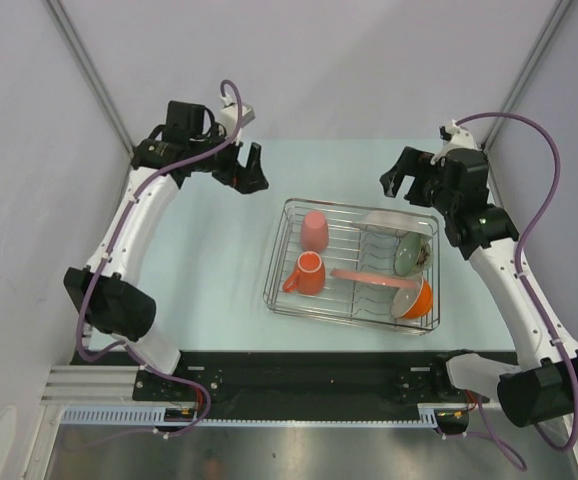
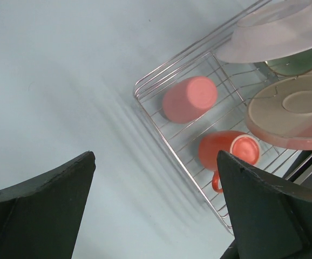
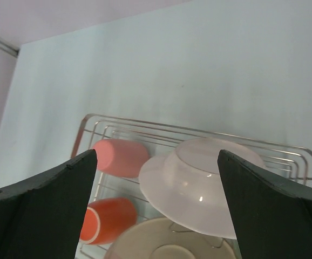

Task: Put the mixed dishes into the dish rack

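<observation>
The silver wire dish rack (image 1: 276, 255) stands mid-table and holds all the dishes. The pink tumbler (image 1: 314, 230) and orange mug (image 1: 306, 273) stand upside down in its left half. The white bowl (image 1: 389, 220), sage-green bowl (image 1: 407, 253), large pink-and-cream plate (image 1: 374, 279) and orange bowl (image 1: 415, 298) rest among the tines on the right. My left gripper (image 1: 252, 168) hovers open and empty beyond the rack's far left corner. My right gripper (image 1: 397, 185) hovers open and empty above the rack's far right end.
The left wrist view shows the tumbler (image 2: 189, 99), mug (image 2: 226, 151) and large plate (image 2: 293, 110) inside the rack rim (image 2: 161, 121). The right wrist view shows the white bowl (image 3: 199, 183) below the open fingers. Grey walls enclose the table.
</observation>
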